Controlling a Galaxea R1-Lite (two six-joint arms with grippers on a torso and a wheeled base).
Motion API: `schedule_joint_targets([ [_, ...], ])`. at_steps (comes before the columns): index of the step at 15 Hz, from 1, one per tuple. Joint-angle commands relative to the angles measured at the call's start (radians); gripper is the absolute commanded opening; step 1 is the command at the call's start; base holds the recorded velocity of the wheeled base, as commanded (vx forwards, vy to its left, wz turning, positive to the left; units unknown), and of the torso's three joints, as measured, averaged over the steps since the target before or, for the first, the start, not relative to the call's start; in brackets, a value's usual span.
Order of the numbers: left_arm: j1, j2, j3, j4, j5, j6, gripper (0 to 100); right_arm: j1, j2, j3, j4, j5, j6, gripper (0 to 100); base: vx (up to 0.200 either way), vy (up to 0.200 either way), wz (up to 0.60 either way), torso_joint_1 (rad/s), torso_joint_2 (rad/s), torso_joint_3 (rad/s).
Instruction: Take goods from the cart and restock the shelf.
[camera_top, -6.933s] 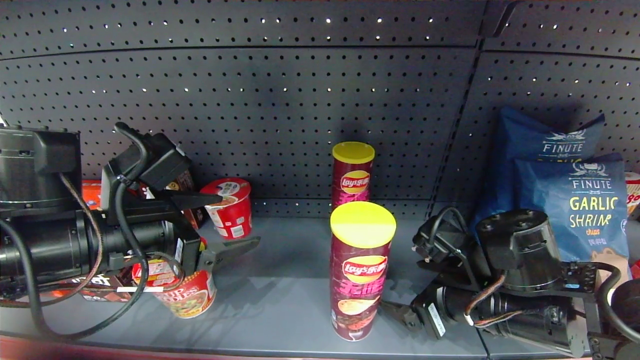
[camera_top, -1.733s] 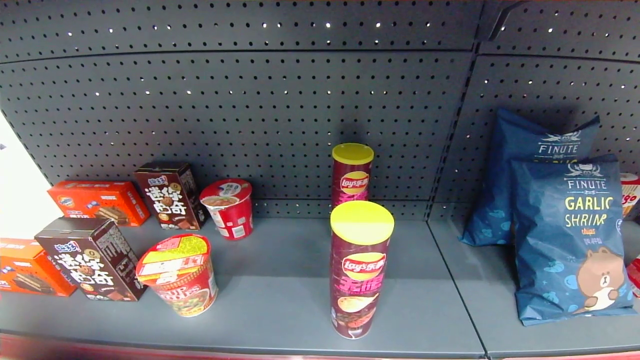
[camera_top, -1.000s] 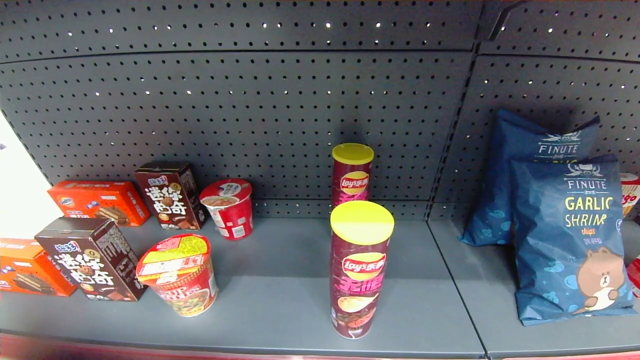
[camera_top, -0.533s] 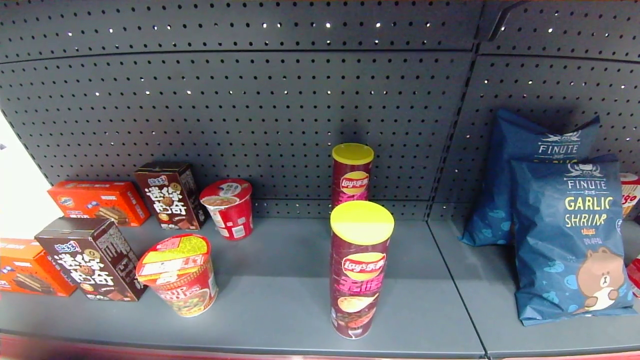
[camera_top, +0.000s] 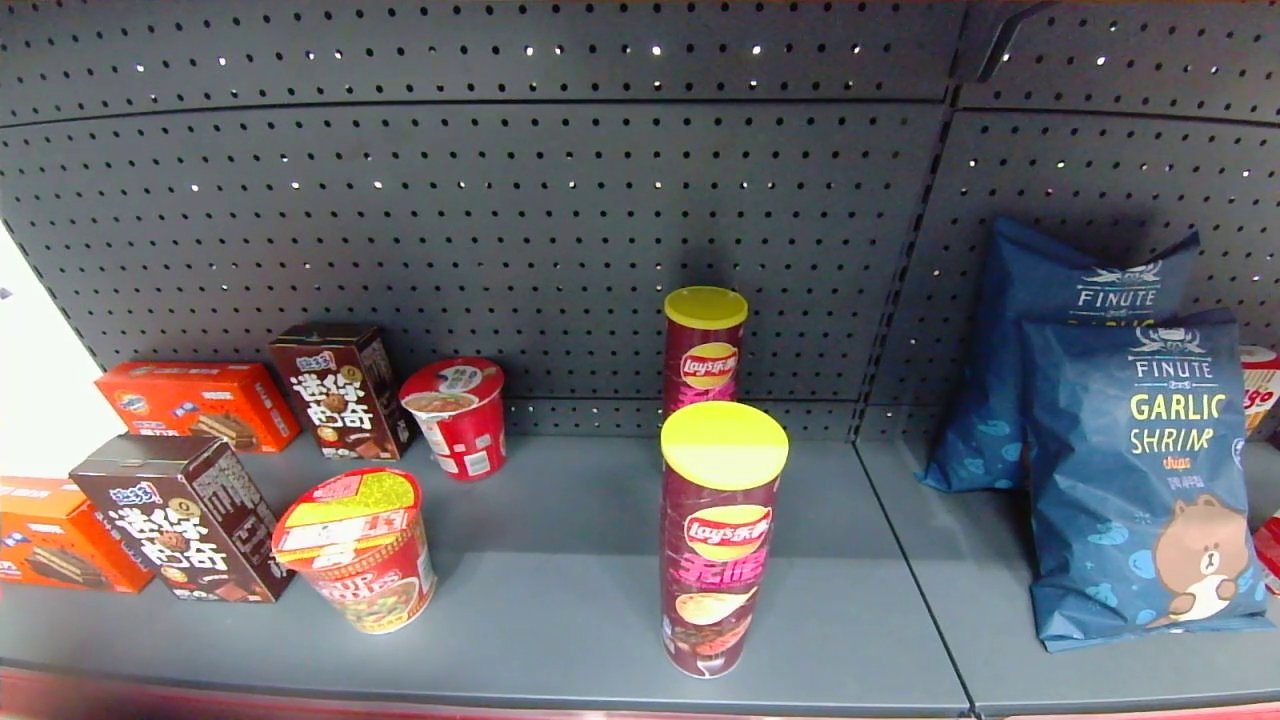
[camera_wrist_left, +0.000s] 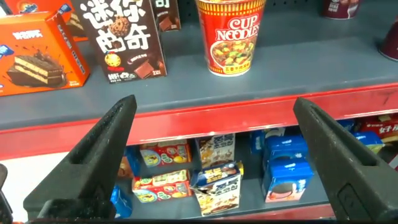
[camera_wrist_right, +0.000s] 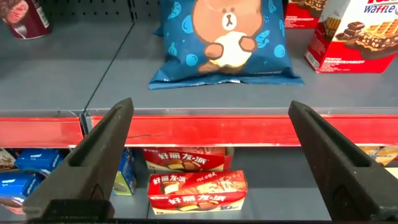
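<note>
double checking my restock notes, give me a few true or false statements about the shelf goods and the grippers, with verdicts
1. The front chip can and the rear chip can both stand upright. True.
2. The front cup noodles lies on its side. False: it stands upright beside a brown box.
3. The left gripper is shut on a box. False: it is open and empty, in front of the shelf.
4. The blue snack bags sit to the right of the cans. True.
5. The right gripper is open. True.
</note>
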Motion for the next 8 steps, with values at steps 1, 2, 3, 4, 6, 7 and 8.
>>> schedule_joint_targets([
  [1,0.000,0.001,0.000,0.000,0.000,-0.004,100,0.000,0.000,0.000,0.000,0.000,0.000,100,0.000,0.000,0.00,0.000,0.00,0.000],
  [2,0.000,0.001,0.000,0.000,0.003,-0.007,100,0.000,0.000,0.000,0.000,0.000,0.000,100,0.000,0.000,0.00,0.000,0.00,0.000],
  [3,0.000,0.001,0.000,0.000,0.003,-0.007,100,0.000,0.000,0.000,0.000,0.000,0.000,100,0.000,0.000,0.00,0.000,0.00,0.000],
  [4,0.000,0.001,0.000,0.000,0.003,-0.007,100,0.000,0.000,0.000,0.000,0.000,0.000,100,0.000,0.000,0.00,0.000,0.00,0.000],
  [6,0.000,0.001,0.000,0.000,0.002,-0.007,100,0.000,0.000,0.000,0.000,0.000,0.000,100,0.000,0.000,0.00,0.000,0.00,0.000],
  [7,0.000,0.001,0.000,0.000,0.002,-0.005,100,0.000,0.000,0.000,0.000,0.000,0.000,100,0.000,0.000,0.00,0.000,0.00,0.000],
  [8,0.000,0.001,0.000,0.000,0.002,-0.002,100,0.000,0.000,0.000,0.000,0.000,0.000,100,0.000,0.000,0.00,0.000,0.00,0.000],
])
